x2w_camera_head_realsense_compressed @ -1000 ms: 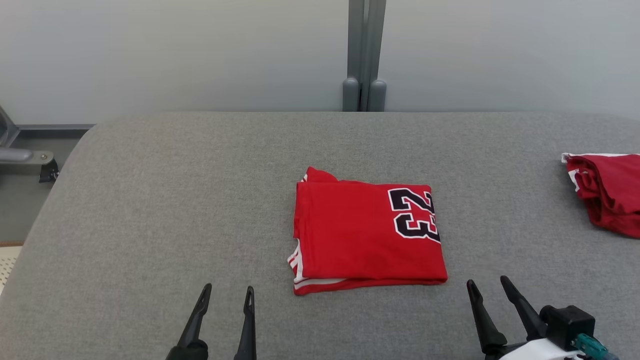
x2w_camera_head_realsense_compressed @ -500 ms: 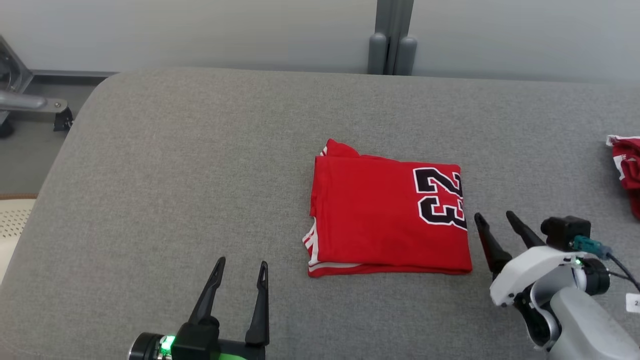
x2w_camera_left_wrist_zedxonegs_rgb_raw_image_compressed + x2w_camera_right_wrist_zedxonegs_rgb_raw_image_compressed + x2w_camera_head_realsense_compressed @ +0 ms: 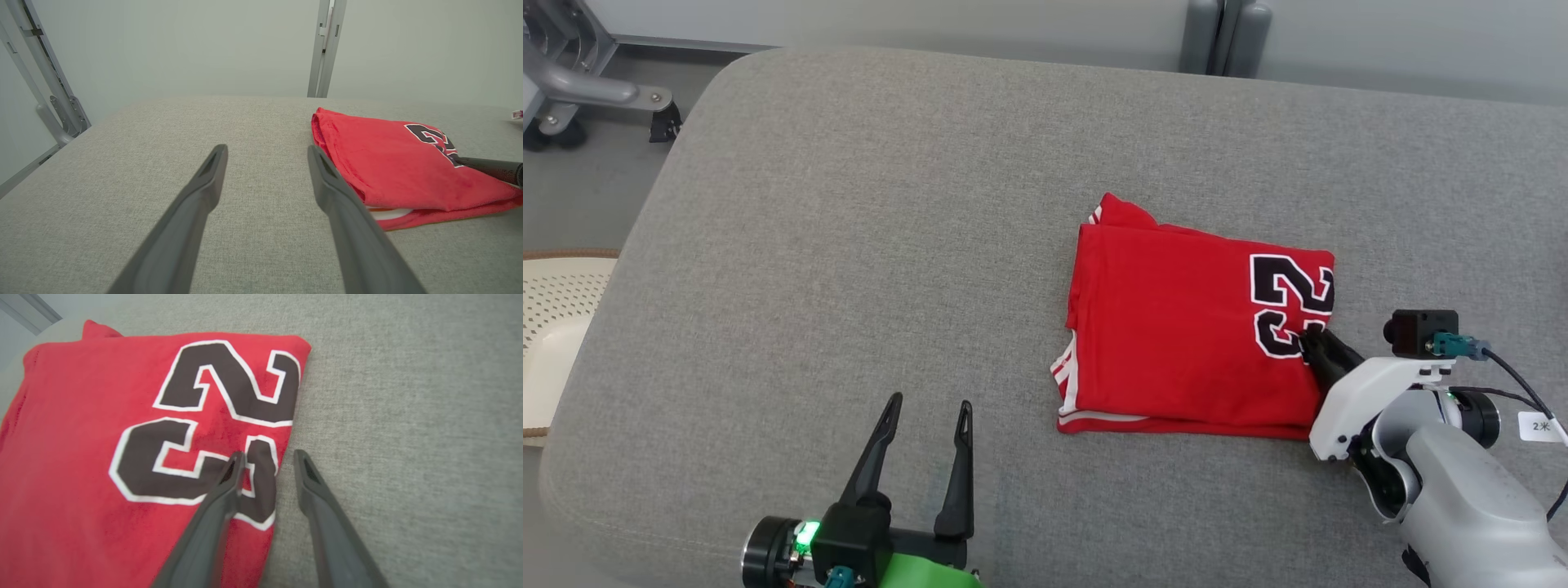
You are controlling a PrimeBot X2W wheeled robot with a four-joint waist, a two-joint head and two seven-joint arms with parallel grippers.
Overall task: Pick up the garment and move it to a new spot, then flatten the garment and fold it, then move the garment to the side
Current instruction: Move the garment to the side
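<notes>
At the lower left of the head view my left end effector [image 3: 931, 402] hovers over bare tabletop [image 3: 849, 245], fingers spread wide, idle because I judge this step needs one arm. At the lower right my right end effector [image 3: 1316, 343] straddles the right-hand edge of the folded red garment [image 3: 1176, 343], one finger on the black number, one on the grey beside it. They stand partway apart, and I cannot tell whether they pinch cloth yet; the garment lies flat, right of centre, ready for shifting aside.
</notes>
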